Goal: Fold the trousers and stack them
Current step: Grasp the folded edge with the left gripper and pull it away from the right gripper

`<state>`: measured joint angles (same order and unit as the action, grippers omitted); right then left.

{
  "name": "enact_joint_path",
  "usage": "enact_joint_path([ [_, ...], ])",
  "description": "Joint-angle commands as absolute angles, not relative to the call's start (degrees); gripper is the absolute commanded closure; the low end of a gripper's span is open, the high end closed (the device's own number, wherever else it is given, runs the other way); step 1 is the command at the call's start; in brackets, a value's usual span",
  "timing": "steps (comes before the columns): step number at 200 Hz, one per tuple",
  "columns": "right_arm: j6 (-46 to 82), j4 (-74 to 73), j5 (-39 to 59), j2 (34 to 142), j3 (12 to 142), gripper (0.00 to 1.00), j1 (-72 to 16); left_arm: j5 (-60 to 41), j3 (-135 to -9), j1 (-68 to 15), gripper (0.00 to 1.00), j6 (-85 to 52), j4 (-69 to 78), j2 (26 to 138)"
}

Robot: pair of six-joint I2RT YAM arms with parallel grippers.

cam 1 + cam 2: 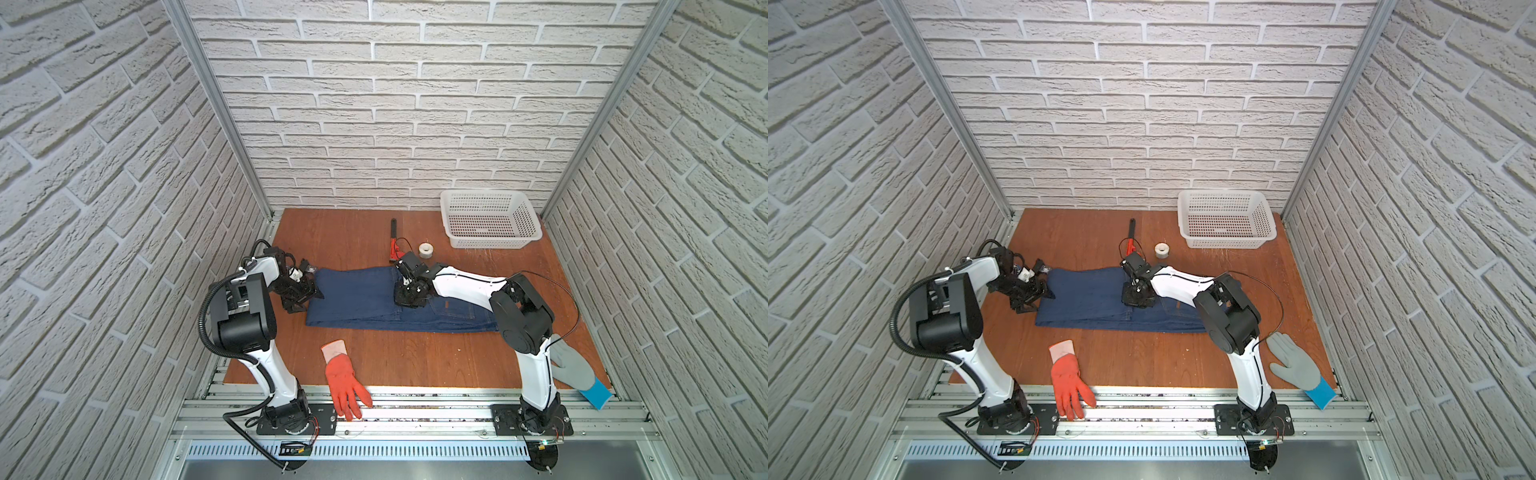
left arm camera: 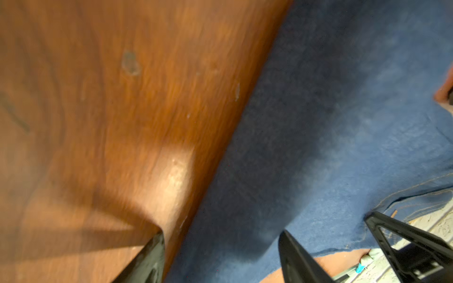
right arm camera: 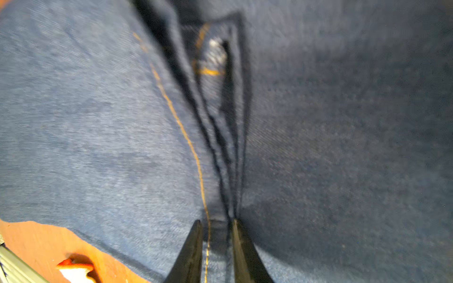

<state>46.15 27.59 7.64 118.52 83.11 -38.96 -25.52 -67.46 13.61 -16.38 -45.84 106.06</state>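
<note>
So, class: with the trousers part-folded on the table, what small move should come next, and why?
Probably close the left hand on the left end of the trousers. Its jaws stand open astride that edge, gripping nothing, while the right hand is part open at the middle.

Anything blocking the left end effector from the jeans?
Nothing visible. The left end effector is open right at the left edge of the jeans, with only bare table beside it. The right end effector is part open mid-jeans.
</note>
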Motion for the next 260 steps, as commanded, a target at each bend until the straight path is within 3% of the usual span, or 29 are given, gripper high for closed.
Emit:
enact_joint_path([
  [1,46.7,26.2,8.2,118.2,81.9,0.77,-39.8,-27.3,-68.1,14.2,0.33,-14.8,-48.1,107.5],
  [49,46.8,25.9,8.4,118.1,81.6,0.79,-39.9,-32.0,-66.6,14.2,0.45,-14.6,-47.7,106.5],
  [125,47.1,25.8,8.5,119.0,81.6,0.80,-40.3,-34.5,-65.0,14.1,0.78,-15.4,-46.9,103.5],
  [159,47.2,26.0,8.6,118.9,82.2,0.80,-40.6,-33.2,-63.9,14.1,1.00,-16.0,-46.4,99.9],
  [183,47.0,26.3,8.7,118.0,82.7,0.78,-40.8,-29.8,-63.4,14.1,1.00,-16.4,-46.6,95.7],
  [228,45.9,27.6,8.0,113.9,83.1,0.60,-40.8,-19.1,-63.9,14.1,1.00,-17.1,-48.8,87.4],
  [260,43.3,31.3,4.5,108.2,82.5,0.54,-40.6,-12.1,-65.9,14.2,1.00,-16.6,-51.7,84.2],
])
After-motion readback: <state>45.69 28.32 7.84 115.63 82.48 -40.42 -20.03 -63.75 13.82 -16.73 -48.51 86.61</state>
